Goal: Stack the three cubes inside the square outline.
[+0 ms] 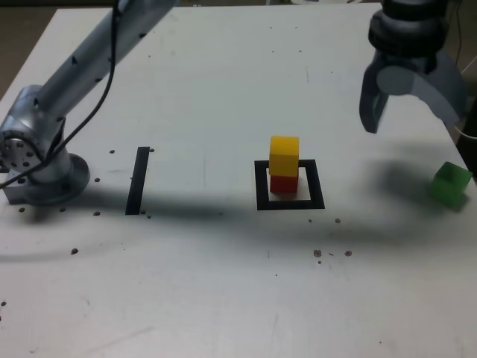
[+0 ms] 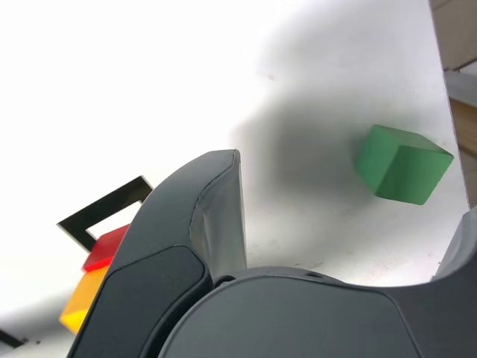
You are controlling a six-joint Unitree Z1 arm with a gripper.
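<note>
yellow cube (image 1: 284,156) sits on top of red cube (image 1: 284,183), both inside the square outline (image 1: 316,184), black tape with a white centre. stack is off-centre in there: nearer the tape side toward the exterior view's left, with more bare white on the other side. green cube (image 1: 450,184) is separate, alone on the counter (image 1: 186,283), near the edge at the exterior view's right, well apart from the stack and roughly level with it along that edge. its sides are turned relative to the outline in the exterior view. claw (image 2: 346,224) is wide, fingers spread, nothing between them, raised above the counter in the region between the outline and that same edge, toward the green cube. not touching any cube. wrist view shows the green cube out past the fingers, with bare counter around it; one finger (image 2: 216,201) partly covers the outline and the red and yellow cubes. arm (image 1: 89,71) reaches over from its base (image 1: 48,175) by the counter edge at the exterior view's left. straight black tape strip (image 1: 138,180) lies flat between base and outline. soft shadows fall across the counter, one right by the green cube.
</note>
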